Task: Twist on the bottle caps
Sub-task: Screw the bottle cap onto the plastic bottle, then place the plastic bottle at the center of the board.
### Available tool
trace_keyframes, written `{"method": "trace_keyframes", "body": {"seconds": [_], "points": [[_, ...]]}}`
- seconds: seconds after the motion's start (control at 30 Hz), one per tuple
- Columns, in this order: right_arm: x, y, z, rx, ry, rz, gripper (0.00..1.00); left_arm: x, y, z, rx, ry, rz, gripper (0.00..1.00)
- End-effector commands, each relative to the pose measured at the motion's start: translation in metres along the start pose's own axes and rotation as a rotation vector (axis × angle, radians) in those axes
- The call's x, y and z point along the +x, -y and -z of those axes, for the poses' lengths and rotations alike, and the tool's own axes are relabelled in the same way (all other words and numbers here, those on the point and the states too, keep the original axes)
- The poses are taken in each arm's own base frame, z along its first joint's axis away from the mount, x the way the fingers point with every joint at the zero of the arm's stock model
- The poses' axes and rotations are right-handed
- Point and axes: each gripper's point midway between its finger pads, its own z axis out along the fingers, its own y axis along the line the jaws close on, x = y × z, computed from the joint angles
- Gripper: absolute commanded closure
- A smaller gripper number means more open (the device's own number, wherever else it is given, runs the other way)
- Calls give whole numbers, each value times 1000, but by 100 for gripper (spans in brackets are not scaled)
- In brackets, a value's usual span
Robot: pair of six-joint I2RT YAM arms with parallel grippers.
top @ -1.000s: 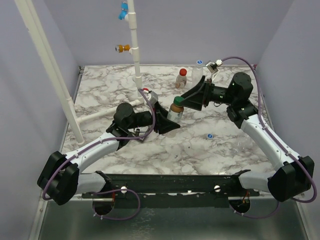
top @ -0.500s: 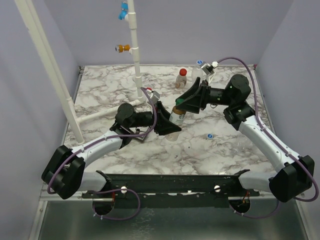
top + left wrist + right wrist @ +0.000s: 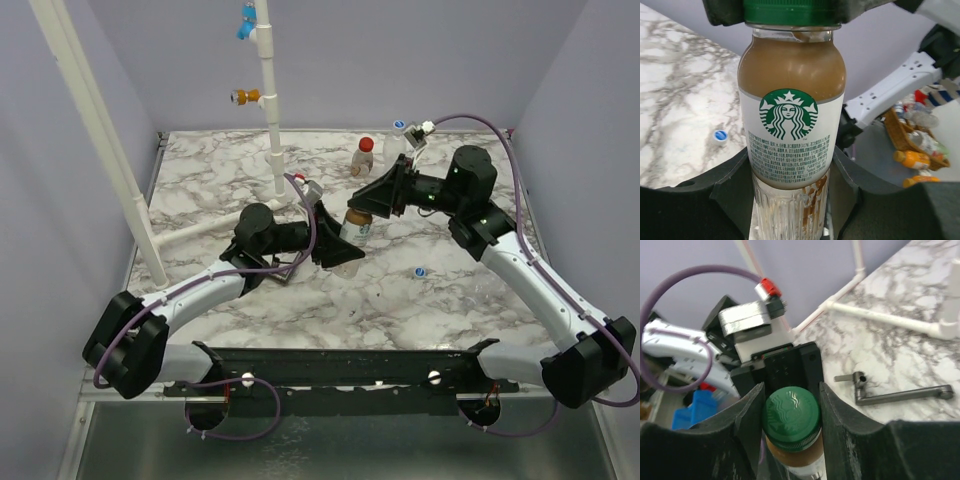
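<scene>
A coffee bottle (image 3: 790, 115) with a white label and a green bottle cap (image 3: 790, 11) is held upright in the air above mid-table (image 3: 355, 228). My left gripper (image 3: 790, 192) is shut on its ribbed lower part, one finger on each side. My right gripper (image 3: 791, 410) comes level from the right, and its fingers (image 3: 752, 415) press both sides of the green cap (image 3: 791, 412). In the top view the right gripper (image 3: 365, 203) hides the cap. A loose white-and-blue cap (image 3: 419, 272) lies on the marble to the right.
A red-capped bottle (image 3: 363, 157) and a clear bottle with a blue-and-white cap (image 3: 397, 140) stand at the back. A white pipe (image 3: 270, 100) with orange (image 3: 245, 97) and blue (image 3: 246, 22) fittings rises at back left. A metal handle (image 3: 900, 394) lies on the table.
My right gripper has moved in to the bottle's top and its jaws have closed in from wide open onto the green cap. My left gripper has kept its hold on the bottle.
</scene>
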Motion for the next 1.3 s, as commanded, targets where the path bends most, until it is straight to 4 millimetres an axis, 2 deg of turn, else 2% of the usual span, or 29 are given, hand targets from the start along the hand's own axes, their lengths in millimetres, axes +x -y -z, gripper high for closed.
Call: {"method": "trace_keyframes", "body": {"seconds": [0.0,0.13,0.2,0.3,0.43,0.63,0.67,0.7,0.77,0.8,0.87,0.9,1.07,1.27], "points": [[-4,16,-5,226,26,-29,84,-11,-64,10,-351,32,-88,100],[7,36,-13,413,-3,-64,89,-27,-97,26,-583,68,-178,100],[12,44,-16,492,-23,-72,90,-31,-103,29,-642,61,-230,100],[17,52,-19,580,-56,-65,90,-29,-105,28,-694,33,-327,100],[10,58,-16,661,-63,-71,88,-24,-109,29,-757,-13,-419,100],[3,66,-10,746,-61,-94,88,-29,-117,37,-852,-3,-458,100],[4,66,-10,749,-66,-95,86,-29,-117,37,-851,-7,-465,100],[4,66,-10,753,-68,-102,79,-27,-118,37,-851,-15,-470,100],[3,66,-8,761,-71,-98,60,-23,-116,37,-834,-29,-480,100],[1,64,-6,764,-72,-94,47,-21,-115,38,-819,-49,-515,100],[-4,57,-3,759,-86,-79,30,-18,-112,39,-796,-67,-551,100],[-4,56,-1,764,-104,-74,26,-16,-111,40,-789,-74,-568,100],[3,36,-3,686,-205,-81,25,-12,-102,44,-739,-98,-659,100],[25,38,-2,674,-283,-120,29,-10,-95,46,-703,-92,-711,100]]}}
